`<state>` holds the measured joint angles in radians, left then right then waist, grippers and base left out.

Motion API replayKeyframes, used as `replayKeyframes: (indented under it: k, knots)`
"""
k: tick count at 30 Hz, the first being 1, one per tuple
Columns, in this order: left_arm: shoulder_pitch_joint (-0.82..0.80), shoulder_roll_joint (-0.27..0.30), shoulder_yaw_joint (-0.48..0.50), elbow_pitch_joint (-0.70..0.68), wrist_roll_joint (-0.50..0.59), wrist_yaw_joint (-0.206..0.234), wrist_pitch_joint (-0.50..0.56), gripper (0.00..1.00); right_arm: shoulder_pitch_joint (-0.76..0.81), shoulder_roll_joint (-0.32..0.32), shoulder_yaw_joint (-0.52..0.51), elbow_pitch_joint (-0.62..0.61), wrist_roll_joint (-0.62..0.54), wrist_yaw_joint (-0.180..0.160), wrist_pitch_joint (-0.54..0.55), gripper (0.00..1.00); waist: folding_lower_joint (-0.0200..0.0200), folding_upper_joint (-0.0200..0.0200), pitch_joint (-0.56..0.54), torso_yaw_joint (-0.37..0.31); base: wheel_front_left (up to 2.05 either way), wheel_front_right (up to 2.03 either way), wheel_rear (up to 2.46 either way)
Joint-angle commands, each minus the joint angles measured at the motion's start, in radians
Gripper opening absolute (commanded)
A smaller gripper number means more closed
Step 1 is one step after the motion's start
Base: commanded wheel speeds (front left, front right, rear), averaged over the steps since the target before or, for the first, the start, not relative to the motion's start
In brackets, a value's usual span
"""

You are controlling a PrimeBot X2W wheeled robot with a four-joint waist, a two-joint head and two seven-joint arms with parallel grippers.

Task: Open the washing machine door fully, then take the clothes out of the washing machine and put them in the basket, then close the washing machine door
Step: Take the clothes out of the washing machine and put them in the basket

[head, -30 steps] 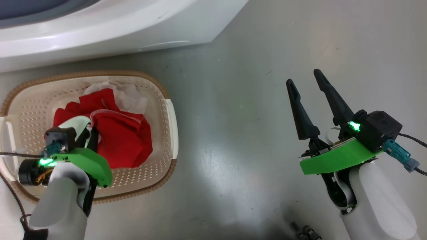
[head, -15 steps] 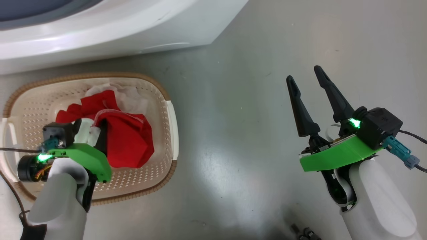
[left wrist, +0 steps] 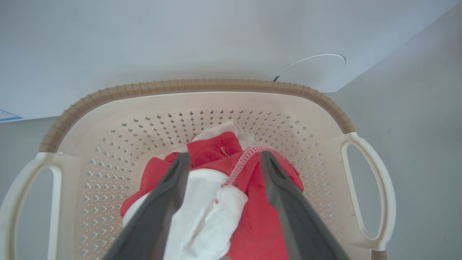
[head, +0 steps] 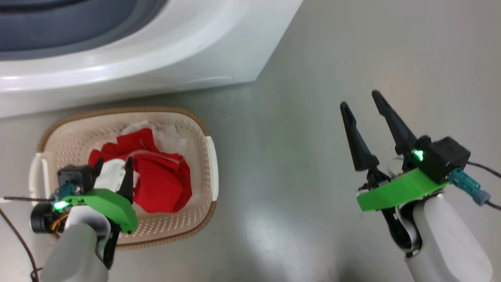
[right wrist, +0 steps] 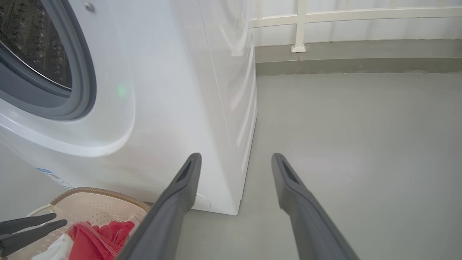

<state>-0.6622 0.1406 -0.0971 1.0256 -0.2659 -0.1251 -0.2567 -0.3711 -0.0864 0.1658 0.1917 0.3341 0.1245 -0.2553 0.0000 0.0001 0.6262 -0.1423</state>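
Observation:
The cream basket (head: 117, 112) sits on the floor in front of the white washing machine (head: 156, 51). The clothes (head: 164, 184), red with a white piece, lie heaped inside it. My left gripper (head: 113, 162) hangs open just over the heap. In the left wrist view the clothes (left wrist: 213, 151) lie loose between and below the spread fingers of that gripper (left wrist: 224, 156). My right gripper (head: 360, 100) stands open and empty over bare floor, off to the right. The washing machine door is out of view.
In the right wrist view the machine's open mouth shows its grey gasket (right wrist: 77, 83) and steel drum (right wrist: 32, 39). A round flap (left wrist: 314, 66) sits low on the machine's front, behind the basket (left wrist: 202, 85). Grey floor (right wrist: 343, 126) runs to a far wall.
My left gripper has opened and let go of the red and white garment, which now rests in the basket. The head camera has shifted, showing more of the machine. The right gripper stays open.

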Motion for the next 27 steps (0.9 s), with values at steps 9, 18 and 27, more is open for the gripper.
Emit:
replayKeyframes:
  k: [9,18,27]
  knots:
    - [0.106,0.013,0.016,-0.083,-0.022,-0.006,-0.005,1.0,0.087,-0.012,0.011,0.0,0.002,0.006,-0.006,1.0,0.0,-0.0001,-0.136,0.023,0.0,0.0,0.0]
    - [0.174,0.005,0.029,-0.214,-0.023,-0.006,-0.005,1.0,0.125,-0.019,0.003,0.005,0.006,0.006,-0.006,1.0,0.0,-0.0001,-0.223,0.037,0.0,0.0,0.0]
    - [0.274,-0.012,0.104,-0.379,0.009,-0.006,-0.005,1.0,0.181,-0.031,-0.009,0.013,0.011,0.006,-0.006,1.0,0.0,-0.0001,-0.329,0.051,0.0,0.0,0.0]
